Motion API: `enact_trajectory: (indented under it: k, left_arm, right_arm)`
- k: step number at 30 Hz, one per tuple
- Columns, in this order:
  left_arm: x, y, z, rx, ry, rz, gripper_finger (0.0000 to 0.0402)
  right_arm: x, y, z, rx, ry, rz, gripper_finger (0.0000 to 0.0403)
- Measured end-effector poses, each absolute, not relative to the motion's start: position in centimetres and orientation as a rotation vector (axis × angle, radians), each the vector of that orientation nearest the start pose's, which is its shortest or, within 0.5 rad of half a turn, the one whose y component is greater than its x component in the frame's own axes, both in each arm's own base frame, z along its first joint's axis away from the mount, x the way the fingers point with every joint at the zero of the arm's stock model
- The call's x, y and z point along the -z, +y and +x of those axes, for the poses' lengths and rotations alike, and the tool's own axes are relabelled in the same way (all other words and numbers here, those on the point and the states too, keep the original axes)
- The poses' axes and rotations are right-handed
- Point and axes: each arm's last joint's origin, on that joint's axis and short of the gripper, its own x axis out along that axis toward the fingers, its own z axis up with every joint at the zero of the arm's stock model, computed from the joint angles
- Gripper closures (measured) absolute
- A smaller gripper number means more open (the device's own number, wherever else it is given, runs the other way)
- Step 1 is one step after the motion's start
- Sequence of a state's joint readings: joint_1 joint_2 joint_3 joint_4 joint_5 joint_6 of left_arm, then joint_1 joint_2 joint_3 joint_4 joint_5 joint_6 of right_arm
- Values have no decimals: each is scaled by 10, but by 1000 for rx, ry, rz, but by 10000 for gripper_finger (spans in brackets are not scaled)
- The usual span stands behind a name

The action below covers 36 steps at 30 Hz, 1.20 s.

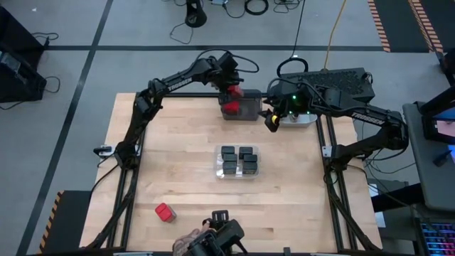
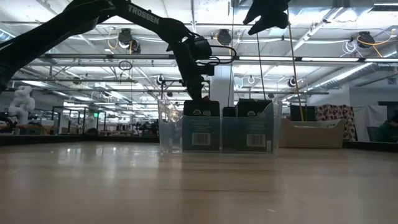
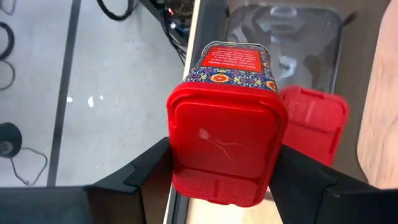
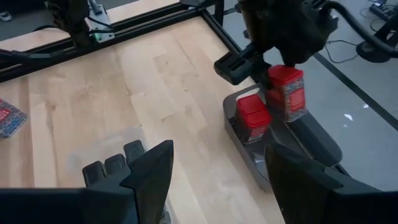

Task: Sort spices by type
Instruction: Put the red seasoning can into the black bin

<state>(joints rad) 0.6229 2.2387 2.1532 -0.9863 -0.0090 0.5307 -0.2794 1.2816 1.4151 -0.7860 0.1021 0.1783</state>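
Red-topped spice box (image 3: 222, 146) pinched in left gripper (image 1: 232, 94) jaws above dark bin (image 4: 298, 140); right gripper (image 4: 214, 177) jaws spread.

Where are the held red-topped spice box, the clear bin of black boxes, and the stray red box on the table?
held red-topped spice box (image 3: 225, 149): left wrist view, on its red lid.
clear bin (image 1: 217, 162): high view, on its left rim.
stray red box (image 1: 165, 212): high view, on its top face.
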Motion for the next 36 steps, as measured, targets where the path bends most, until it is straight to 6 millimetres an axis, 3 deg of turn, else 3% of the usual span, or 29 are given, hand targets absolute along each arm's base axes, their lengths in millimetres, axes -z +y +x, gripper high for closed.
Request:
enact_trajectory:
  k: [11,36]
  left_arm:
    - [-250,280,389,-265,1215,130,178]
    - [-249,279,390,-295,1224,151,159]
  right_arm:
    - [-390,-74,246,431,615,235,167]
    - [-390,-74,246,434,611,245,167]
